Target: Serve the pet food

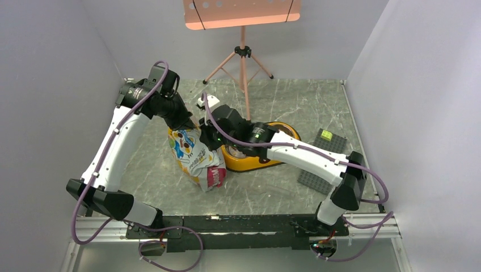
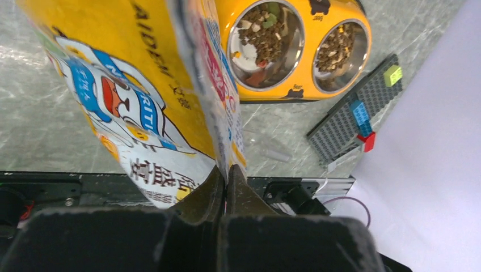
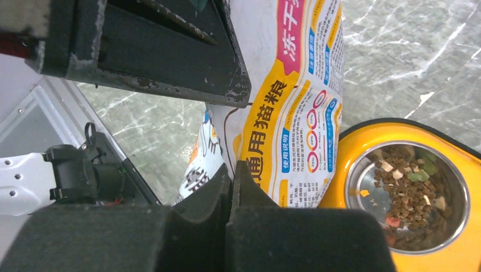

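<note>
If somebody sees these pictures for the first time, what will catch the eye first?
The yellow-and-white pet food bag in the middle of the top view, pinched by the left end effector and the right end effector. Beside it stands the yellow feeder, whose two steel bowls already hold kibble.

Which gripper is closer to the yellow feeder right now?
Right. The right gripper, jaws shut on the food bag, hangs just beside the feeder. The left gripper also clamps the bag, farther from the feeder.
</note>
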`<state>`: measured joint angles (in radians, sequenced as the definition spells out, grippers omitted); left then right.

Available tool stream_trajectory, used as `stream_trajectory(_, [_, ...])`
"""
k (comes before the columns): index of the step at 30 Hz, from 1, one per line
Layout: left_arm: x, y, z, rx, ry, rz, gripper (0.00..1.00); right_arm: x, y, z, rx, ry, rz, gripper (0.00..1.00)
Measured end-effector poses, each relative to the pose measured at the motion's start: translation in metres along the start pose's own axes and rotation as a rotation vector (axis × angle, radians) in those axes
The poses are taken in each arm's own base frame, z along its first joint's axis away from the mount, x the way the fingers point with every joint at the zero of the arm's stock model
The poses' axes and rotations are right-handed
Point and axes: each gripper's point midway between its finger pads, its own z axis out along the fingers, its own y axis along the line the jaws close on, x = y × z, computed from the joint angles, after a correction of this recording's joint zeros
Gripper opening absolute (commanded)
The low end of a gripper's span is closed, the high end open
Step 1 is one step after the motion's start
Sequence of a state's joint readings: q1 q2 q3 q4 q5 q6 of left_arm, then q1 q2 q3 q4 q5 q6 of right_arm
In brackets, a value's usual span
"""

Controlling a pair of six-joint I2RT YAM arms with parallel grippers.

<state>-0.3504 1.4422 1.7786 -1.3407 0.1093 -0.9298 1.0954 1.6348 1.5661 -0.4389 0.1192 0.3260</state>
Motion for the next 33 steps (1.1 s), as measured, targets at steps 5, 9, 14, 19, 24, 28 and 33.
stream_trajectory(5, [0.001,0.012,-0.006,-0.040,0.031,0.028,0.00,0.001,0.012,0.001,0.019,-0.005,-0.031,0.00])
stream_trajectory(9, [0.000,0.017,-0.008,-0.070,0.050,0.045,0.00,0.001,0.017,0.004,0.088,-0.010,-0.059,0.19])
stream_trajectory(14, [-0.012,0.020,-0.008,-0.074,0.013,0.049,0.00,0.012,0.016,-0.003,0.129,0.046,-0.089,0.22])
stream_trajectory(19, [-0.012,0.020,-0.008,-0.067,0.008,0.059,0.00,0.016,0.015,-0.006,0.153,0.055,-0.099,0.00])
stream_trajectory(24, [-0.008,0.020,-0.009,-0.062,0.024,0.065,0.00,0.021,0.016,-0.010,0.191,0.016,-0.142,0.00])
stream_trajectory(28, [-0.004,0.019,-0.010,-0.057,0.044,0.065,0.00,0.025,0.016,-0.013,0.194,-0.016,-0.138,0.17])
stream_trajectory(33, [-0.014,0.019,-0.008,-0.061,0.003,0.072,0.00,0.024,0.018,-0.039,0.169,-0.031,-0.119,0.00])
